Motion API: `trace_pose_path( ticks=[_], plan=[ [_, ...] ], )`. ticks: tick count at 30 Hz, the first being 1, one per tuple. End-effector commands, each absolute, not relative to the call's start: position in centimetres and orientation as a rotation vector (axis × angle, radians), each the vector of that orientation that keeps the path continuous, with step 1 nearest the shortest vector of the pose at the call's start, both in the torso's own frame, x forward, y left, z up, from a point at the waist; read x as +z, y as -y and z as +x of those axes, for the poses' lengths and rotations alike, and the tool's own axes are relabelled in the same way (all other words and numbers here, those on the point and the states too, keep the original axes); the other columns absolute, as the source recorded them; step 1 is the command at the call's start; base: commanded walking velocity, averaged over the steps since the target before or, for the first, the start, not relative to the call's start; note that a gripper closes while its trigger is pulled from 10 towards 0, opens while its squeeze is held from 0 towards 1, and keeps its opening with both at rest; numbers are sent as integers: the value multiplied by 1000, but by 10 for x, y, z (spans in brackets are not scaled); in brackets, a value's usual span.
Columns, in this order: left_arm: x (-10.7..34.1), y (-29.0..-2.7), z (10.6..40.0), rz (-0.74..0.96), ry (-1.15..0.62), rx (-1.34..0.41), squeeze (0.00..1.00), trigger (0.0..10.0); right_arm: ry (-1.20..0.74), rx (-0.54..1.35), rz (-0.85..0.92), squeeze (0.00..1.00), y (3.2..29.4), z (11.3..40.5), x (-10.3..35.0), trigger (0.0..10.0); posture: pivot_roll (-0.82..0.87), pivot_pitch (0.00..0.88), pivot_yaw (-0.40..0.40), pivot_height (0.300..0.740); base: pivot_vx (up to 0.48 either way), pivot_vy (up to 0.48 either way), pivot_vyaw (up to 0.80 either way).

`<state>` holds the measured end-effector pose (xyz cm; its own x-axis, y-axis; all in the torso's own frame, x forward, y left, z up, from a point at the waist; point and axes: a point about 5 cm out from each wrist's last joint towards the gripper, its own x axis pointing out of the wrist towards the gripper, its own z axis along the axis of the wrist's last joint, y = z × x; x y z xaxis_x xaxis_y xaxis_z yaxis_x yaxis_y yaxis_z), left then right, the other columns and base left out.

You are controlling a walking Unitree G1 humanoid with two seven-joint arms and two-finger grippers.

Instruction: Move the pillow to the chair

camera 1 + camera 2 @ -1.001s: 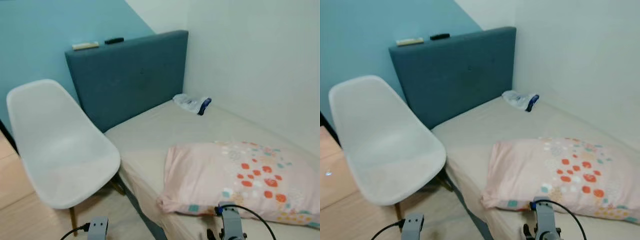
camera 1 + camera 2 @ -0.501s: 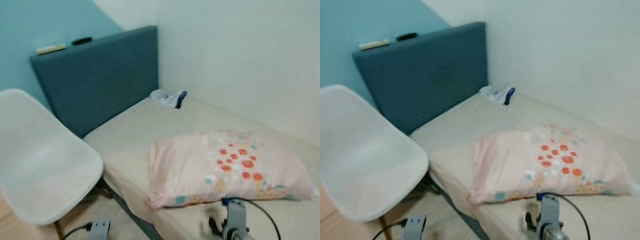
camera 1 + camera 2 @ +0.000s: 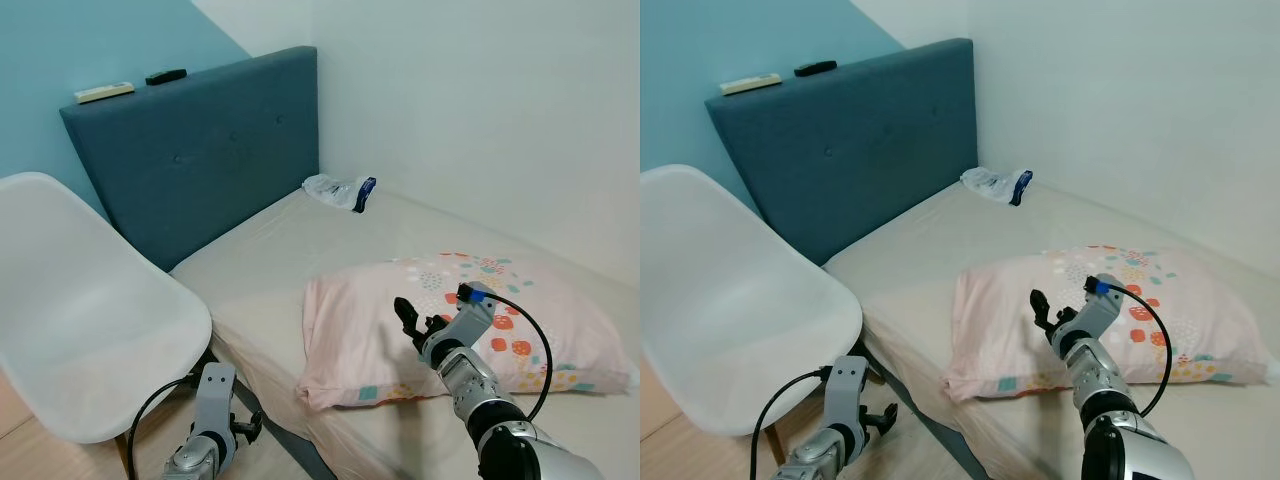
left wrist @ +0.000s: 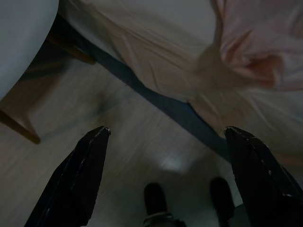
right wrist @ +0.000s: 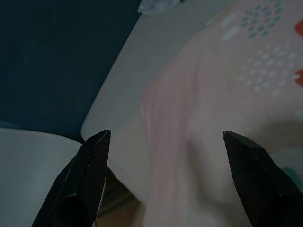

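A pink pillow (image 3: 355,335) with coloured dots lies flat on the bed (image 3: 290,250), near its front edge. The white shell chair (image 3: 90,330) stands at the left, right beside the bed. My right gripper (image 3: 415,325) is raised in front of the pillow's left half, open, with nothing between its fingers; the right wrist view looks past the gripper (image 5: 165,134) onto the pillow (image 5: 227,94) and the chair's edge. My left gripper (image 3: 875,415) hangs low between chair and bed. It is open (image 4: 166,128) over the wooden floor.
A dark blue headboard (image 3: 200,160) stands behind the bed, with a black remote (image 3: 165,76) and a pale flat item (image 3: 103,92) on top. A crumpled plastic bag (image 3: 338,190) lies at the bed's far corner. White walls close the right side.
The camera turned right, then steadied, so the picture shifted. Both arms came up from the bottom edge. The right gripper now stands in front of the pillow.
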<state>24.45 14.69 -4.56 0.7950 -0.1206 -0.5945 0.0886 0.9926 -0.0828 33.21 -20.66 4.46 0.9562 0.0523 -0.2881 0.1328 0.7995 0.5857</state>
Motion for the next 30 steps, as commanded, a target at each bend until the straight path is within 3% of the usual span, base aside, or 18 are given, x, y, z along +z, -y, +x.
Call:
trace_pose_path(
  ticks=[1,10,17,30],
  plan=[
    [-50,-154,238,-22,-662,-105,0,10000,-287,-53,683,0,207,335,48,10000,-52,0,49,690,0,0,0],
    [-60,-181,219,57,-709,-28,0,10000,-310,-195,728,0,229,322,36,10000,-42,0,53,650,0,0,0],
    [-66,-198,204,84,-746,14,0,10000,-399,-236,687,0,226,306,16,10000,-29,0,64,620,0,0,0],
    [-73,-210,185,123,-768,-1,0,10000,-133,-56,926,0,214,326,45,10000,13,67,98,565,0,0,0]
  ],
)
